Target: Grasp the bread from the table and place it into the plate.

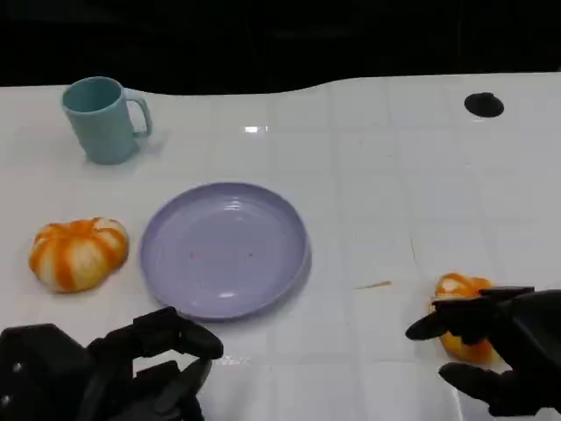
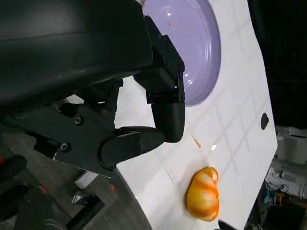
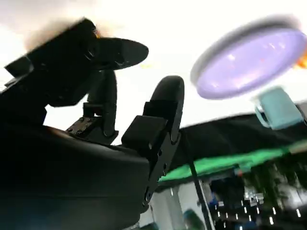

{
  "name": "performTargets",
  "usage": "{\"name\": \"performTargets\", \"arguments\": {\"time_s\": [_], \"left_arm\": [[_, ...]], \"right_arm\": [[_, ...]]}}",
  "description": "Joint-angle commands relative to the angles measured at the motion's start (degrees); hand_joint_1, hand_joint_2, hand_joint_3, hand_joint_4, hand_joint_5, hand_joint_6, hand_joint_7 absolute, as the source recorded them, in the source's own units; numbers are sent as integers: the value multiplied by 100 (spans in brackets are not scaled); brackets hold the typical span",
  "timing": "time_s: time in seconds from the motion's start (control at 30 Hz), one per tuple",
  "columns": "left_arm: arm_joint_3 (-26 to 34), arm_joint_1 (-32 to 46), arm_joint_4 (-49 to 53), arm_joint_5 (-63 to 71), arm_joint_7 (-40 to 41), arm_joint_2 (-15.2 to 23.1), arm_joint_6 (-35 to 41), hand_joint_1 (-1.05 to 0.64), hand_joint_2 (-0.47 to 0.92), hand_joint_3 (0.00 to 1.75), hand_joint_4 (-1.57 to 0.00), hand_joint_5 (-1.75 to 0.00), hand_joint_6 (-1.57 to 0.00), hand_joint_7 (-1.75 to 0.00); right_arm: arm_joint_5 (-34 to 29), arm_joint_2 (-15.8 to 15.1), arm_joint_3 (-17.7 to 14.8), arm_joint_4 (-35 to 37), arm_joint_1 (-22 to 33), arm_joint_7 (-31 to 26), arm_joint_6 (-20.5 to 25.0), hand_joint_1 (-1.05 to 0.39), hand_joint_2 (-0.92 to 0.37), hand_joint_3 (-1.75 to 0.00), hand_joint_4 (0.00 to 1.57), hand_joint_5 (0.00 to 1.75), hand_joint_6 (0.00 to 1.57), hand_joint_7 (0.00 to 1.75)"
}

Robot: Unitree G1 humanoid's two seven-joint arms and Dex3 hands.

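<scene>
My right hand (image 1: 495, 351) reaches the bread.
Fingers apart, holding nothing; the orange-white round bread roll (image 1: 465, 329) looks soft, so I should grip its sides gently.

**Setting: robot test bench in a laboratory**

A white tabletop (image 1: 394, 175) with a faint grid fills the head view beneath a black backdrop along the upper edge. At the lower right of the right wrist view, blurred equipment and a green surface (image 3: 225, 163) stand behind the table.
</scene>
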Motion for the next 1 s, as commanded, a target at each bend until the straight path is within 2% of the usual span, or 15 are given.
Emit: {"name": "performTargets", "arguments": {"time_s": [0.03, 0.33, 0.57, 1.0], "left_arm": [[5, 4, 0, 39, -10, 43, -14, -30, 83, 61, -64, -175, -63, -127], [-44, -24, 42, 108, -10, 55, -57, -32, 83, 61, -67, -175, -64, -128], [-66, -18, 14, 167, -1, 32, -27, -33, 83, 61, -67, -175, -64, -128], [-73, 15, -84, 158, 37, -26, 52, -32, 83, 61, -68, -175, -64, -129]], "right_arm": [[-176, -217, -102, -399, 37, 430, 358, -32, -76, -5, 51, 22, 68, 1], [-805, -267, -17, -872, -27, 1035, 956, -39, -75, -1, 23, 7, 39, 0], [-1235, -292, 84, -792, -190, 1259, 1109, -44, -75, 0, 20, 7, 32, 0], [-1549, -374, 398, 331, -830, 1395, 1306, -40, -79, -1, 20, 9, 28, 0]]}}
